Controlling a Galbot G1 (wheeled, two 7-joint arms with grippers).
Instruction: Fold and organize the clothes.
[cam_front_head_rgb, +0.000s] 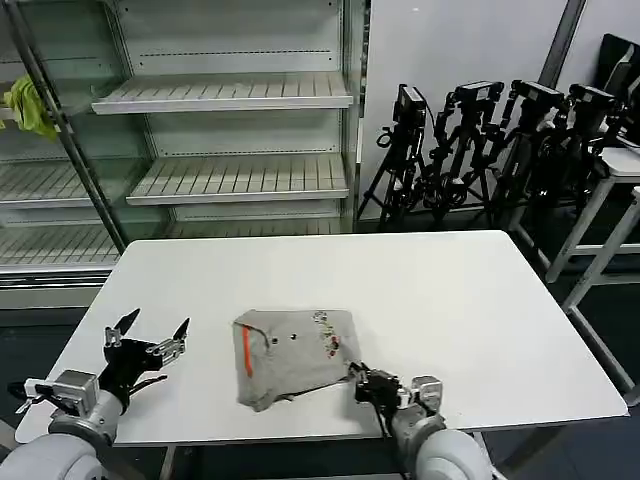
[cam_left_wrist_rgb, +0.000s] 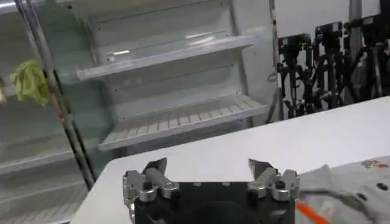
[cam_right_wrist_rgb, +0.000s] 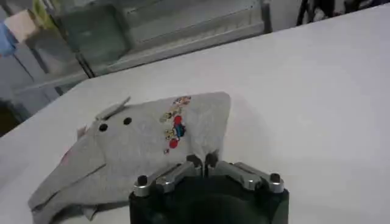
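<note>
One folded bundle of light grey soft clothes (cam_front_head_rgb: 292, 355) is seen on the white rectangular table (cam_front_head_rgb: 450, 300), near its front edge and slightly left of centre. In the head view an orange-red stripe (cam_front_head_rgb: 247, 354) is shown along the bundle's left part, and a small multicolour print (cam_front_head_rgb: 326, 340) lies near its right side. The right gripper (cam_front_head_rgb: 356, 384) is placed at the bundle's near right corner, touching the cloth; in the right wrist view its fingers (cam_right_wrist_rgb: 194, 163) are seen pressed together at the grey fabric's edge, though whether cloth is pinched between them cannot be told. That view also brings out the print (cam_right_wrist_rgb: 173, 125) as small red, blue and yellow figures, plus two dark round dots (cam_right_wrist_rgb: 114, 124) on the fabric; no lettering can be read. The left gripper (cam_front_head_rgb: 150, 334) is held over the table's near left part, apart from the bundle, with its fingers spread wide. In the left wrist view its two metal fingertips (cam_left_wrist_rgb: 155, 171) are seen well apart, with the grey cloth and the orange-red stripe (cam_left_wrist_rgb: 317, 214) at the frame's near right corner. A yellow-green rag (cam_front_head_rgb: 30, 107) is shown hanging on the far left shelving frame (cam_front_head_rgb: 230, 95), and black camera tripods (cam_front_head_rgb: 480, 150) stand at the far right.
</note>
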